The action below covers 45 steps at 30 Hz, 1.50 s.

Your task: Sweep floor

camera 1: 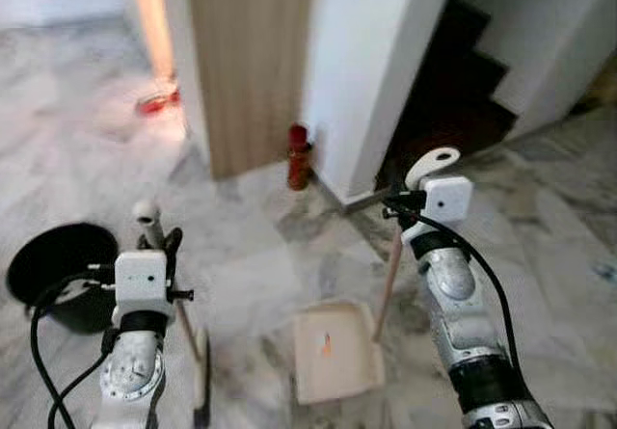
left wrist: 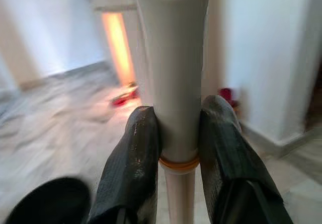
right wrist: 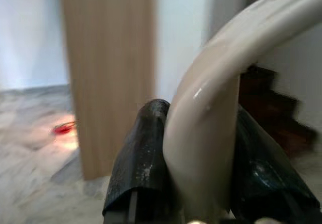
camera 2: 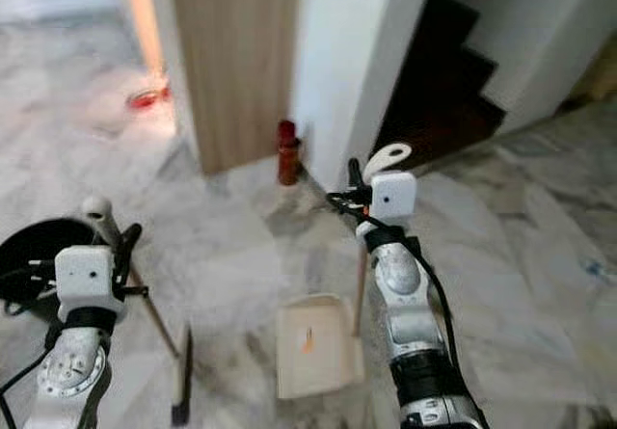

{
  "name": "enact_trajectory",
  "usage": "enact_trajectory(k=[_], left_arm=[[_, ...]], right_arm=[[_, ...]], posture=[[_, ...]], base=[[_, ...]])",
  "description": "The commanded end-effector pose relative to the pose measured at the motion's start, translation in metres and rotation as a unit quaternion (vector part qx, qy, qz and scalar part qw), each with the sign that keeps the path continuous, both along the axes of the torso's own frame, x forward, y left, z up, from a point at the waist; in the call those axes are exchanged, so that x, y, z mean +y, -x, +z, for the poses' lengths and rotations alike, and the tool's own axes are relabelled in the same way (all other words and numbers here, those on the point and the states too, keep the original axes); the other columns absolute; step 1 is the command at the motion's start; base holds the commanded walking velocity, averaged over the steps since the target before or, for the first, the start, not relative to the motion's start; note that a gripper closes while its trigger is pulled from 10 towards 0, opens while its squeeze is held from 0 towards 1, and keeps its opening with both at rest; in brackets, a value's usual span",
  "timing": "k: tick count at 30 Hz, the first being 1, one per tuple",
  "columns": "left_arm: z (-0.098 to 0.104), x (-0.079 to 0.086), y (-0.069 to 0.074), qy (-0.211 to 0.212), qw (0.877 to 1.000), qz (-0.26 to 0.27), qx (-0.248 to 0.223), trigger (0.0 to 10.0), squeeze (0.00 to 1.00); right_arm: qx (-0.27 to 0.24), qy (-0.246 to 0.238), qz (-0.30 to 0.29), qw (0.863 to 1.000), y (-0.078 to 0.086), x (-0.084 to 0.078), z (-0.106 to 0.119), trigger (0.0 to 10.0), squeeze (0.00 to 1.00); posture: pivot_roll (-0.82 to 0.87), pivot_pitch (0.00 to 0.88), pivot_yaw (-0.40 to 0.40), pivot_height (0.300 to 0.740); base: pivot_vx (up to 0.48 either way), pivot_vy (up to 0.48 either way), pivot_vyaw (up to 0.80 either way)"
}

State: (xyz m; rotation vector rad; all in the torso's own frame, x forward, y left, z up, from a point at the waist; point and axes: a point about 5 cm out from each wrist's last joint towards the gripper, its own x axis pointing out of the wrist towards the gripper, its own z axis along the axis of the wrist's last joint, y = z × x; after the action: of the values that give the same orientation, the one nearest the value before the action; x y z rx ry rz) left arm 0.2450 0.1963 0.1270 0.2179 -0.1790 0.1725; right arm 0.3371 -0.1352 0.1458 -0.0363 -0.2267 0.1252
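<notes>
Marble floor (camera 1: 260, 265) is seen spreading across the scene, grey-veined and pale. At the far left a black bin (camera 1: 58, 273) is set on it. Beside that, the left gripper (left wrist: 173, 148) is closed on the cream handle of a broom (camera 1: 147, 215); in the left wrist view its two black fingers (left wrist: 132, 168) are pressed against both sides of the shaft, just above an orange ring. The broom's thin stick is slanted down to a dark head (camera 2: 181, 383) resting on the floor. Just right of that, a beige dustpan (camera 1: 333, 350) is laid flat on the marble, with a small orange scrap (camera 1: 326, 344) inside it (its nature cannot be told). The dustpan's long handle (camera 1: 389, 277) is held upright by the right gripper (right wrist: 201, 158), whose fingers are clamped around its looped cream top. Behind, a wooden door panel (camera 1: 249, 63), a red bottle-like object (camera 1: 299, 157) at the wall's foot, and dark stairs (camera 1: 463, 82) are seen
</notes>
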Motion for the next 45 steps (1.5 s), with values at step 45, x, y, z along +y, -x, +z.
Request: enact_trajectory(k=[45], left_arm=[[0.017,0.002,-0.011,-0.008,0.999,-0.015,-0.03,10.0,0.0]], right_arm=[[-0.014,0.007,-0.034,0.999,0.006,-0.01,0.003,10.0,0.0]], posture=[[0.02,0.064,-0.008,0.74]], base=[[0.0,0.0,-0.8]])
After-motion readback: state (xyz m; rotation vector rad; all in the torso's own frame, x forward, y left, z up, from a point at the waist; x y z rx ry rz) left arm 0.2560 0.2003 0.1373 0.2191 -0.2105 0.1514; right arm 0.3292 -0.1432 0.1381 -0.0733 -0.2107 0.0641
